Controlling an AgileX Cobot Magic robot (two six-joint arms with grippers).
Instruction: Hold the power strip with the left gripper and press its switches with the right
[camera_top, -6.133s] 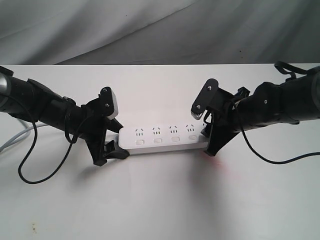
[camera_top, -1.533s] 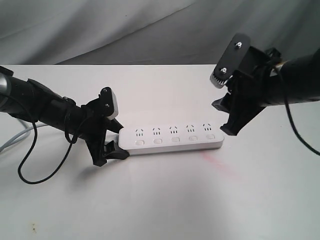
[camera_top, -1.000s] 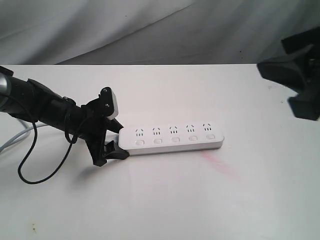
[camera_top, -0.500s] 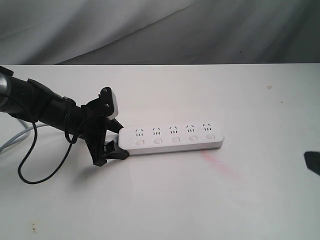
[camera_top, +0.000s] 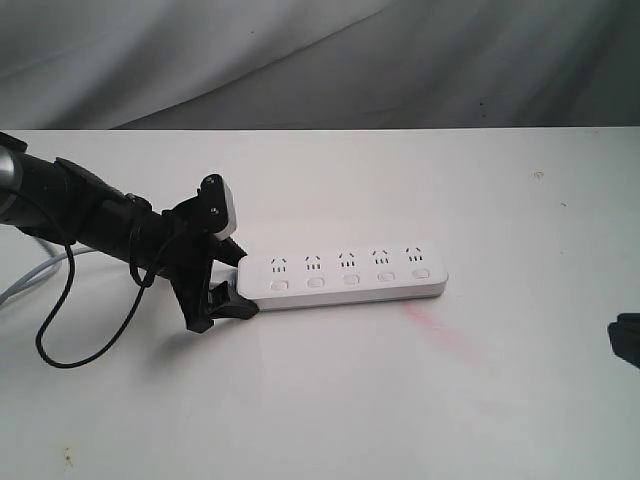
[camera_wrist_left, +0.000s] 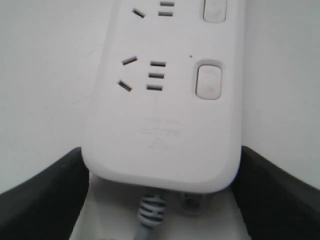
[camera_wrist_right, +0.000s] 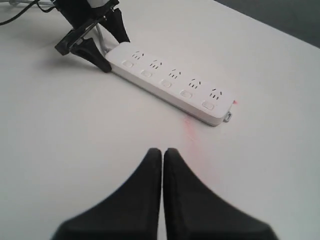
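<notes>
- Left wrist view: the left claw (camera_wrist_left: 160, 200) is seen clamped across the cord end of the power strip (camera_wrist_left: 165, 115). One black finger (camera_wrist_left: 45, 200) is pressed against each long side.
- The grey-white cord (camera_wrist_left: 150, 212) is seen leaving that rounded end between the two fingers.
- Beyond the grip, two of the switches (camera_wrist_left: 208, 81) are shown, each beside its group of socket slots.
- In the exterior view the left claw (camera_top: 238, 282) is placed at the strip's left end, on a slim black arm (camera_top: 90, 215) from which a thin cable (camera_top: 60, 330) hangs in a loop.
- The power strip (camera_top: 345, 277) is laid flat on the white table (camera_top: 400, 420), near its middle, with all five switches (camera_top: 351, 280) in a row along the near edge.
- The cord (camera_top: 30, 275) is led off to the left, behind the arm.
- In the right wrist view the right claw (camera_wrist_right: 162, 152) is clenched, its fingertips pressed together with nothing between them.
- It is held over bare table, well apart from the power strip (camera_wrist_right: 170, 85), and no switch (camera_wrist_right: 165, 83) is touched.
- A faint red smear (camera_wrist_right: 190, 130) is marked on the table near the strip's free end.
</notes>
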